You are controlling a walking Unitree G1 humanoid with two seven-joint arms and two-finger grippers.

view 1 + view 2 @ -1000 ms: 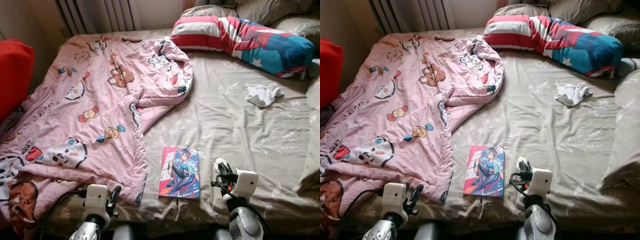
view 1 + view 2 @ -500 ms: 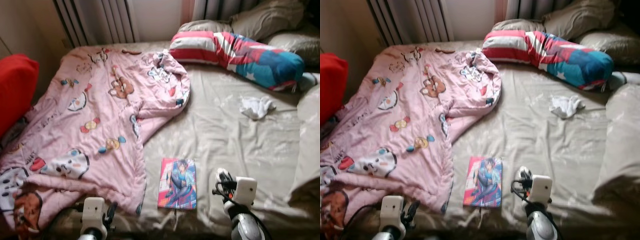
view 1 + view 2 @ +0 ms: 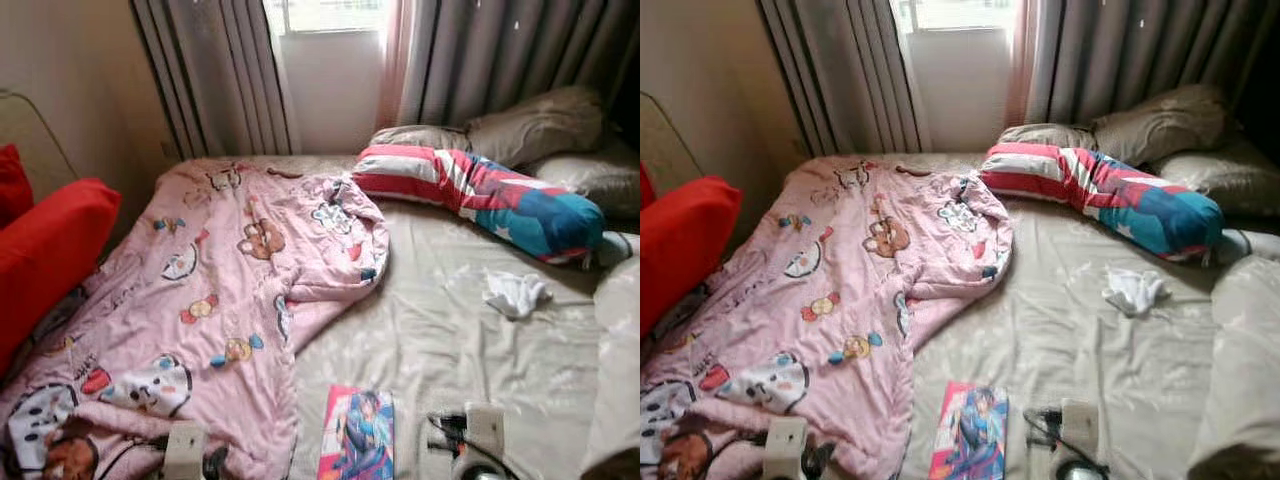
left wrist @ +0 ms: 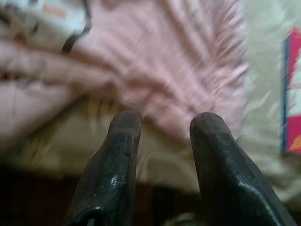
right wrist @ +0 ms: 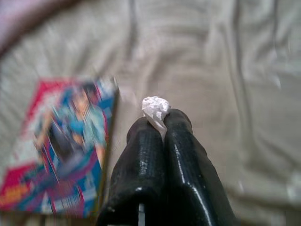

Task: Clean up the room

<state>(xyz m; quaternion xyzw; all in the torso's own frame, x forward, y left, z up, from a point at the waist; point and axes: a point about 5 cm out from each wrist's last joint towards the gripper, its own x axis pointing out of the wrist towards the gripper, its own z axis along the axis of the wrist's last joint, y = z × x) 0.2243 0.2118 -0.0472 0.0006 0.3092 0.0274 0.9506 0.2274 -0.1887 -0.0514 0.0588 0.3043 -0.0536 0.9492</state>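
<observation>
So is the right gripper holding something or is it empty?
Holding. The right gripper has its fingers pressed together on a small white paper wad above the bed sheet.

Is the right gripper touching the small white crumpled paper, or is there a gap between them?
Touching. In the right wrist view the right gripper has its fingers closed together, and the white crumpled paper is pinched between the tips, above the bed sheet.

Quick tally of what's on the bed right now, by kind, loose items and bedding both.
Blankets: 1, pink cartoon blanket
Books: 1, comic book
White cloths: 1, crumpled cloth
Paper wads: 1, white wad pinched in the right end effector
Striped bolster pillows: 1
Beige pillows: 3 by the curtain
Total: 8
</observation>
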